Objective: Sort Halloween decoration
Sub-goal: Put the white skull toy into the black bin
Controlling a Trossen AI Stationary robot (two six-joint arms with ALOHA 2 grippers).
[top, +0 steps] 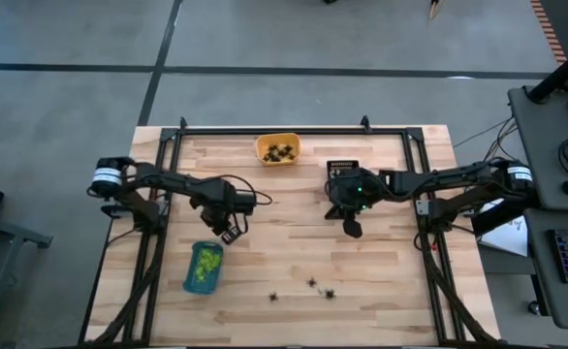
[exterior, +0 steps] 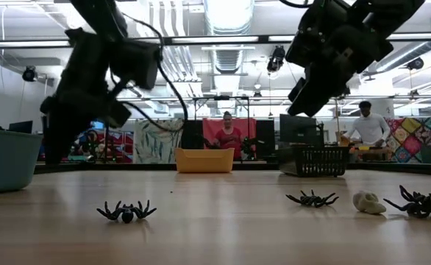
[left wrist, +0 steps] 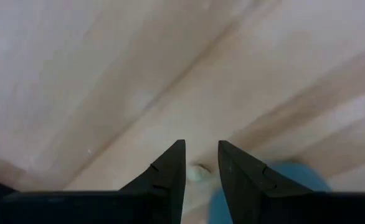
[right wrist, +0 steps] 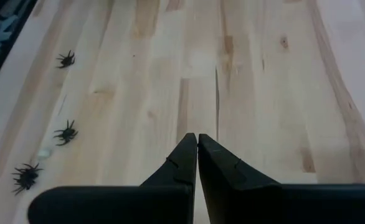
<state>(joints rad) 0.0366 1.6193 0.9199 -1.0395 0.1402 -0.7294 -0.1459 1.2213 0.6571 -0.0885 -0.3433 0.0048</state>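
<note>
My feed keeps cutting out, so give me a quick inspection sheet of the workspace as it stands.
Surface: wooden table, bare between items.
Job's things: three black spiders and one whitish piece loose near the front edge; green pieces in the blue tray; pieces in the orange tray; black basket.
Clutter: nothing seen.
Grippers: left claw above the blue tray, part open, empty, a small whitish piece beyond its tips; right claw shut, empty, mid-table.
Cables: along both arms.
Surroundings: two people in the room beyond.
</note>
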